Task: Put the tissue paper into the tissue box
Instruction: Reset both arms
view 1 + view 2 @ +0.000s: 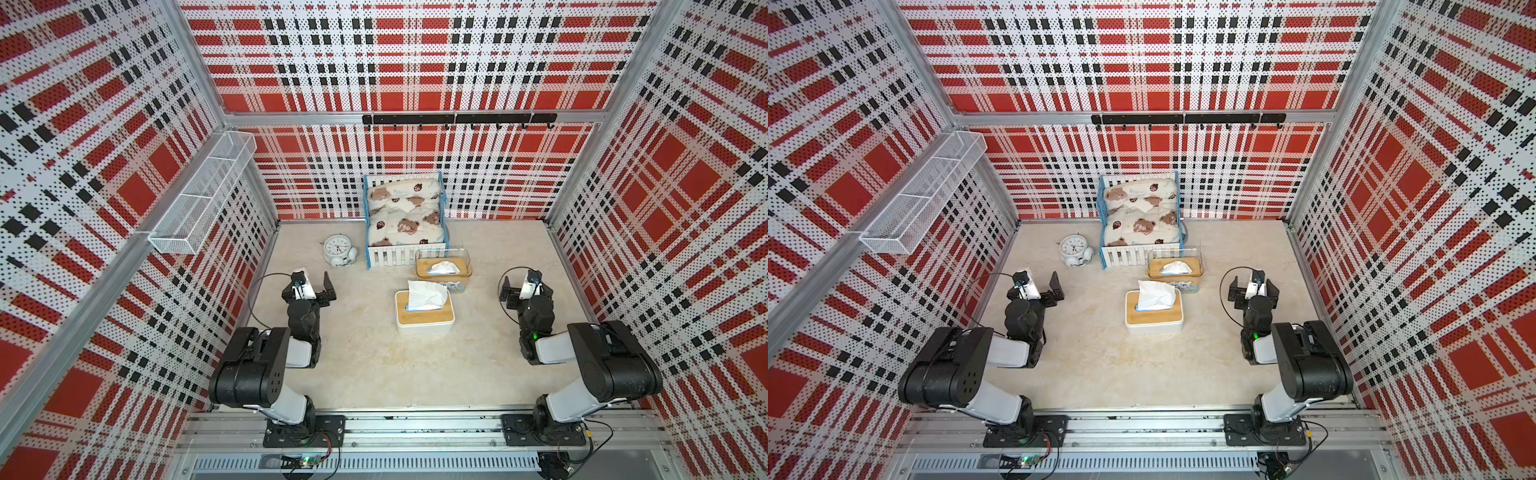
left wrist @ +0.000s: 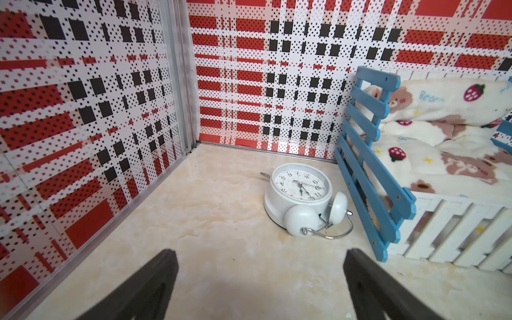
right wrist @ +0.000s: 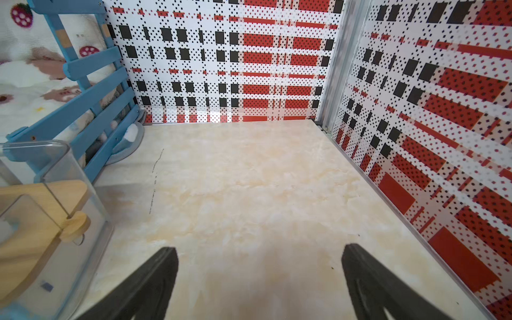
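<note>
The tissue paper [image 1: 426, 296] sticks up from the white tissue box [image 1: 424, 323] at the middle of the counter [image 1: 374, 365]. The left end effector [image 2: 260, 255] and right end effector [image 3: 259, 250] flank it, well apart, jaws spread wide and empty.

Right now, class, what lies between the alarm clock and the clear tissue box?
Between the alarm clock and the clear tissue box stands the toy bed's white picket footboard, seen in both top views.

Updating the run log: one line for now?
left gripper open, empty | right gripper open, empty | tissue paper protrudes from white box, clear box
</note>
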### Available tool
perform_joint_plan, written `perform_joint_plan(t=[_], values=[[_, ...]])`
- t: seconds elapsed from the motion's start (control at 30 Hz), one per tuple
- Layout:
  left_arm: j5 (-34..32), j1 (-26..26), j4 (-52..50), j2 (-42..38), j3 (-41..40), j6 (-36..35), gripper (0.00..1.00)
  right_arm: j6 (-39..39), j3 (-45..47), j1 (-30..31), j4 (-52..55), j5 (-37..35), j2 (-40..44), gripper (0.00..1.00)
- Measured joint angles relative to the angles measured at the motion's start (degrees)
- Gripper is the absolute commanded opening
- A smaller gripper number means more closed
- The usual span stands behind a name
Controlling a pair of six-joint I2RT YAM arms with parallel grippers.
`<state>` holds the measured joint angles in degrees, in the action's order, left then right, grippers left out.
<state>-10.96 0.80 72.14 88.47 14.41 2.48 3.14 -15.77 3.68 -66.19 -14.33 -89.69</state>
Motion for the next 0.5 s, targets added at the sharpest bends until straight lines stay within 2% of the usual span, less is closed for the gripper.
perform_joint_plan(t=[0.5], values=[[0.0,0.0,0.3,0.0,0.0,0.0,0.99,0.0,0.0,0.0,-0.2,0.2,0.0,1.00]])
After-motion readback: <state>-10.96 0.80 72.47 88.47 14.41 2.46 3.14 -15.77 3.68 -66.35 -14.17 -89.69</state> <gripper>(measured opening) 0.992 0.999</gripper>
